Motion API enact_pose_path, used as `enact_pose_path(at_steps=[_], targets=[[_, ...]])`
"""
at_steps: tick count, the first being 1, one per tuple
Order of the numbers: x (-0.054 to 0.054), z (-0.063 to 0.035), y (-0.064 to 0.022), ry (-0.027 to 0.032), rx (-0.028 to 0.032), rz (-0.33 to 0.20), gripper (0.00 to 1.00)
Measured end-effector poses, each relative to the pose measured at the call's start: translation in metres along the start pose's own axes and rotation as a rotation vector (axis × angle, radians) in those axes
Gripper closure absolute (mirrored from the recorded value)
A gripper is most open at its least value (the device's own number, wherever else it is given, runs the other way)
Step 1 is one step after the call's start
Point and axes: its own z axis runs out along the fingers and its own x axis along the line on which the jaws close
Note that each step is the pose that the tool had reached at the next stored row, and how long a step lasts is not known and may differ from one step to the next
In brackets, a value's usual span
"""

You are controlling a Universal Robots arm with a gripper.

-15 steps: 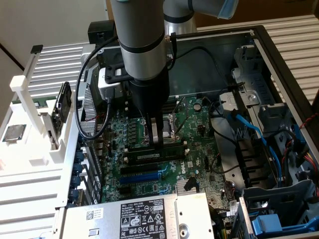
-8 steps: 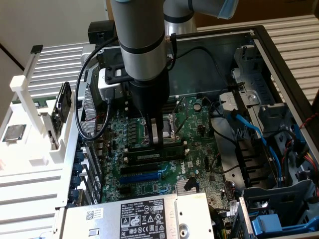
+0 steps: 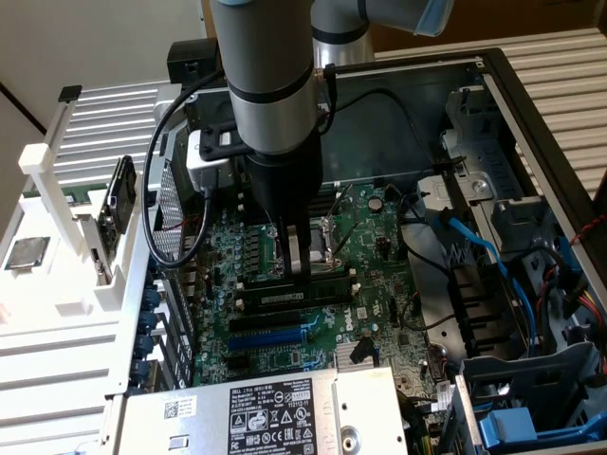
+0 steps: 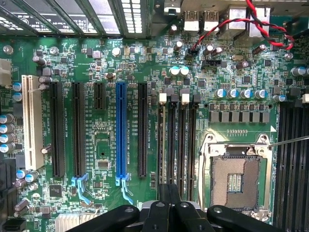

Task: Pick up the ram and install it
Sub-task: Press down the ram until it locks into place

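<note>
The white rack [image 3: 71,227] at the exterior view's left, around 9 o'clock, carries a silver chip [image 3: 26,252].

At centre the gripper [image 3: 300,268] stands on the green board [image 3: 375,284], fingers drawn narrow and pressing on the top edge of the ram [image 3: 296,293], which lies in a black slot [image 3: 275,316] just at 12 o'clock of the blue slot [image 3: 270,338]. To do this well, I judge the push must go straight down, the stick level, until the white end clips close.

At 12 o'clock of the ram, the open processor socket [image 4: 236,180] sits close by, and blue cables [image 3: 493,261] lie further right, clear of the slot.
</note>
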Motion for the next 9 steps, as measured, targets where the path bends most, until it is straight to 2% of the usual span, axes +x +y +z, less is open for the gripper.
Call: enact_pose_path(at_steps=[9], targets=[[0.0014,0.0000,0.0000,-0.0003,-0.0023,0.000,0.90]])
